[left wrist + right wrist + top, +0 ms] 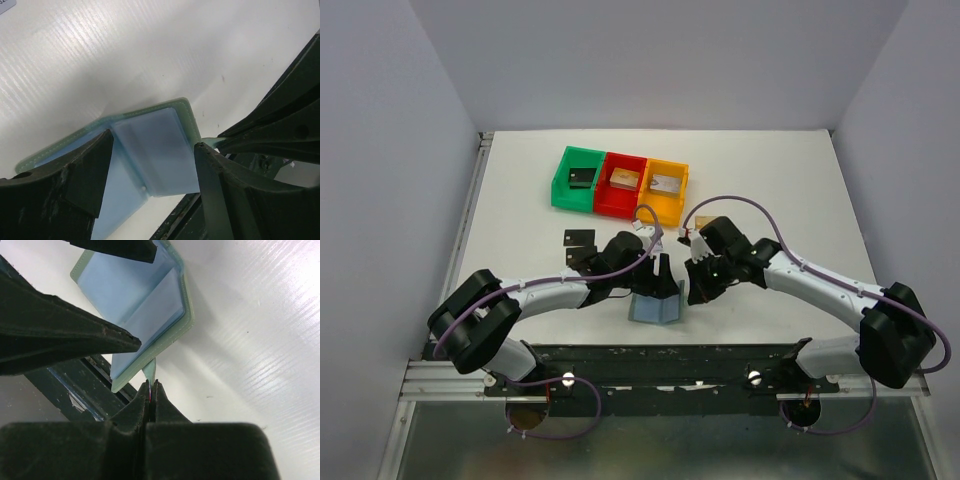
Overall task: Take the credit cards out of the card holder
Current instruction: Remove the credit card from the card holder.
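The card holder lies open near the table's front edge, grey-green outside, pale blue pockets inside. In the left wrist view the card holder sits between the spread fingers of my left gripper, which is open around one flap. My right gripper is shut on the holder's little closing tab, beside the card holder. From above, the left gripper and right gripper meet over the holder. Two black credit cards lie on the table to the left. No card shows in the pockets.
A green bin, a red bin and an orange bin stand in a row at the back, each with a piece inside. The table's front edge and a black rail run just below the holder.
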Controlling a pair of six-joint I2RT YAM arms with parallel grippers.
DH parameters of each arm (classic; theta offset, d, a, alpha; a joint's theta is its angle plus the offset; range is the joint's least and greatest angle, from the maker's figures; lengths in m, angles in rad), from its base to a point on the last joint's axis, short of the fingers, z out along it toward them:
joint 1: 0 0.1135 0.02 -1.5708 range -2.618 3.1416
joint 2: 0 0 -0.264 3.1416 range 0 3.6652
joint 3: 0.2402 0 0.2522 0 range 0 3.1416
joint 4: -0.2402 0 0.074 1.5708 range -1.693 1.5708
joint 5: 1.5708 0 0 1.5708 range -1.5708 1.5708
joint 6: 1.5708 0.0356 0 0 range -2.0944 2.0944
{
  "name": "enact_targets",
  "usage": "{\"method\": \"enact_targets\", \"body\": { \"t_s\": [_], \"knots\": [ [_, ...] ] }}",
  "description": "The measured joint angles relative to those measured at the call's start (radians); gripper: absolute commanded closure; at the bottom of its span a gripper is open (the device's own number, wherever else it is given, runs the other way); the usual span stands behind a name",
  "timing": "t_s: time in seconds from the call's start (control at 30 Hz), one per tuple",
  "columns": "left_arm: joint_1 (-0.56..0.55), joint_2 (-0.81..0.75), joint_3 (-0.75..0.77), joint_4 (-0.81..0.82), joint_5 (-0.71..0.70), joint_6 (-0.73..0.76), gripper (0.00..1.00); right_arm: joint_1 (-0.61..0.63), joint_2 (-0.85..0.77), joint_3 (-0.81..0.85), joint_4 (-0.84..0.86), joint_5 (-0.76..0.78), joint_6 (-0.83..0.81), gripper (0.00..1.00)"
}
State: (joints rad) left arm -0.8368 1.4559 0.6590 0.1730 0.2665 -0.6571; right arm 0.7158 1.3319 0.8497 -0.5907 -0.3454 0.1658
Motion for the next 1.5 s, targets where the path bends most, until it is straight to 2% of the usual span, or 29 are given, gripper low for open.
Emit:
{"method": "enact_targets", "body": {
  "t_s": [0.43,0.83,1.5],
  "knots": [
    [0.000,0.001,0.001,0.010,0.004,-0.009,0.22,-0.002,0.000,-0.022,0.048,0.000,0.029,1.00],
    [-0.021,0.035,0.039,-0.048,-0.010,0.011,0.23,-0.003,0.000,-0.022,0.050,-0.008,0.029,1.00],
    [-0.036,0.046,0.071,-0.124,-0.124,0.030,0.25,-0.003,0.000,-0.022,0.050,-0.008,0.028,1.00]
  ]
}}
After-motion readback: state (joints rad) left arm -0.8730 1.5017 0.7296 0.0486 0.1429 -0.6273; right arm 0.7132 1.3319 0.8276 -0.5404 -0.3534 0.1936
